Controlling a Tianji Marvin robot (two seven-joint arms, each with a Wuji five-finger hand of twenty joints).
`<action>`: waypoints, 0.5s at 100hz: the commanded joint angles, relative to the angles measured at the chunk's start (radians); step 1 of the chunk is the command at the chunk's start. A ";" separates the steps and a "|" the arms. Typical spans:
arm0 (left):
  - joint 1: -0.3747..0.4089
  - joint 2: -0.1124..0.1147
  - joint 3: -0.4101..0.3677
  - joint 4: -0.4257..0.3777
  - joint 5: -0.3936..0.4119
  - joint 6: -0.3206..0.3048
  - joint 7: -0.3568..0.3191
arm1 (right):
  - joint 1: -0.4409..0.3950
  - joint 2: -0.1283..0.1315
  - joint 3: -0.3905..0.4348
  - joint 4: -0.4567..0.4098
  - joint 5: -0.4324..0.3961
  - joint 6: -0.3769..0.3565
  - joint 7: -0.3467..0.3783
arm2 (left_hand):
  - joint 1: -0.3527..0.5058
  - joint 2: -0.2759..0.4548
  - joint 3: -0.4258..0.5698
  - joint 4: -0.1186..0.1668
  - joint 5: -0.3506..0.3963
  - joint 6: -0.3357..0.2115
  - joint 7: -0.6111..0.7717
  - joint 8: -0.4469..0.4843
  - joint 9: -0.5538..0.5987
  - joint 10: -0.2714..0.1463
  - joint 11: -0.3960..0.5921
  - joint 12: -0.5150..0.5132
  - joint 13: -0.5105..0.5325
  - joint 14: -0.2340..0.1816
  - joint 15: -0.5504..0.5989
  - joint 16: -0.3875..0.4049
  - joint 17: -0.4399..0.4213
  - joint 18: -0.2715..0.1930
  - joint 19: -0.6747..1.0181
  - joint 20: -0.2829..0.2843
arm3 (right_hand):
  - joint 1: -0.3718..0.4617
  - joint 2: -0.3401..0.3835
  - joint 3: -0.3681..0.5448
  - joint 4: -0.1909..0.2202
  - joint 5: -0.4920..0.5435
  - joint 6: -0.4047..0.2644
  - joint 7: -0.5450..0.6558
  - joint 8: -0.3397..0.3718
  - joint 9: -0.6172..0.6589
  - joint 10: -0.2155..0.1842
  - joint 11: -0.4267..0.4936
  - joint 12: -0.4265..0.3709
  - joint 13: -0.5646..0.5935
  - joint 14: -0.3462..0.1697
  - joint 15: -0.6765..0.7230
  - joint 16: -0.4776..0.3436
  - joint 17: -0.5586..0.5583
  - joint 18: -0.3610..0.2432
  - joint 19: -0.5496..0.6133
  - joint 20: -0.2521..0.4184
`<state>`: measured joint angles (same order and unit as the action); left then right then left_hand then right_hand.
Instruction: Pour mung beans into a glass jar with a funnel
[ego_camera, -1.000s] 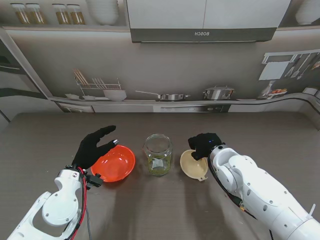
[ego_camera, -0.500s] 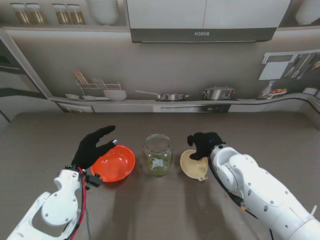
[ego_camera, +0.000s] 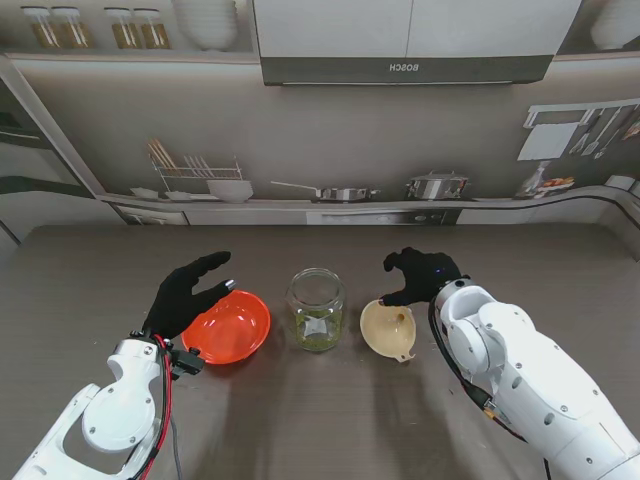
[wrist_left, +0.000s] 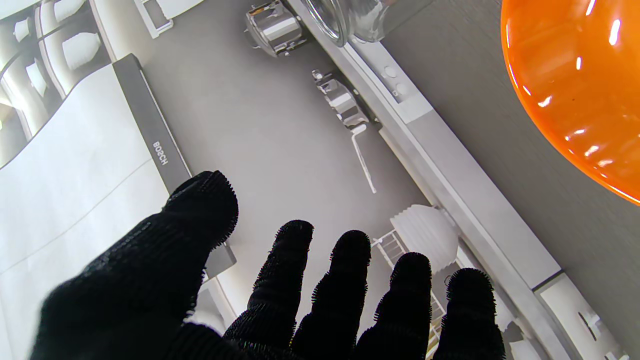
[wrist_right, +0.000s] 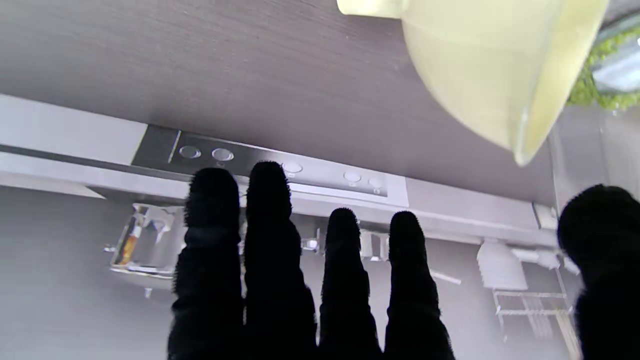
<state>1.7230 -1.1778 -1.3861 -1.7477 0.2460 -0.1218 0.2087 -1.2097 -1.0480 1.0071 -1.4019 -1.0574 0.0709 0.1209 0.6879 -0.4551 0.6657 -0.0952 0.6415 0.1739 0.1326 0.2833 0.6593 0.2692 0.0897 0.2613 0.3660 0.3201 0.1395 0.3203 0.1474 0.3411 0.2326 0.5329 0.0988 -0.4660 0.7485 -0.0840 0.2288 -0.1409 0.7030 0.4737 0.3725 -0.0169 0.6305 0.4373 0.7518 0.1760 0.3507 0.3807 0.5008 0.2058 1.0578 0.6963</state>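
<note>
The black-gloved right hand (ego_camera: 420, 277) has lifted off the pale cream plastic funnel (ego_camera: 388, 330), fingers now spread and empty, hovering at its one o'clock; beans sit in the clear glass jar (ego_camera: 316, 309), so the pour looks finished, and the left hand (ego_camera: 186, 293) is open too

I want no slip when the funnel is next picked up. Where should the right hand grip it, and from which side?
Probably the wide rim of the funnel, on its right edge, where the right hand hovers open. It lies on the table, mouth upward, so the thin rim is exposed to pinch; the glass jar crowds its left.
</note>
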 joint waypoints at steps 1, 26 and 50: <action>0.001 -0.001 0.001 -0.004 -0.003 0.000 -0.021 | -0.021 0.003 0.026 -0.032 0.010 0.011 0.023 | 0.019 0.040 -0.023 0.031 0.000 -0.009 -0.005 -0.002 0.008 -0.004 -0.004 0.006 0.017 0.007 -0.023 0.000 -0.004 -0.019 -0.033 0.016 | -0.040 0.007 -0.023 0.041 -0.038 0.003 -0.014 0.012 -0.028 0.019 -0.014 -0.008 -0.015 0.026 -0.013 -0.013 -0.004 0.052 -0.010 -0.011; -0.004 0.000 0.007 0.000 -0.003 -0.005 -0.025 | -0.143 0.004 0.224 -0.141 0.099 0.019 0.098 | 0.018 0.043 -0.027 0.031 0.002 -0.011 -0.004 -0.001 0.000 0.009 -0.007 0.006 0.011 0.024 -0.024 0.001 -0.010 -0.015 -0.034 0.017 | 0.006 -0.070 0.036 0.040 -0.004 -0.019 -0.009 0.029 -0.004 0.028 -0.020 -0.012 -0.006 0.025 -0.014 -0.012 0.004 0.058 -0.007 -0.003; -0.012 0.003 0.022 0.000 0.002 -0.006 -0.038 | -0.258 0.008 0.382 -0.190 0.120 -0.027 0.119 | 0.016 0.045 -0.033 0.032 0.000 -0.014 -0.003 0.000 -0.013 0.010 -0.010 0.006 0.002 0.029 -0.024 0.005 -0.016 -0.016 -0.033 0.022 | 0.057 -0.127 0.046 0.042 0.011 -0.038 0.008 0.056 0.018 0.024 -0.004 0.004 0.011 0.017 0.005 0.003 0.006 0.057 -0.004 0.007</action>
<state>1.7118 -1.1731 -1.3682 -1.7456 0.2476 -0.1249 0.1935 -1.4390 -1.0541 1.3760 -1.5924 -0.9361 0.0506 0.2360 0.6879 -0.4551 0.6550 -0.0953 0.6415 0.1739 0.1326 0.2833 0.6594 0.2830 0.0893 0.2613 0.3661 0.3456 0.1382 0.3203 0.1468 0.3411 0.2323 0.5367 0.1364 -0.5573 0.7797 -0.0745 0.2323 -0.1594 0.7017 0.4977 0.3856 -0.0039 0.6195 0.4354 0.7518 0.1767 0.3475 0.3799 0.5020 0.2106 1.0556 0.6962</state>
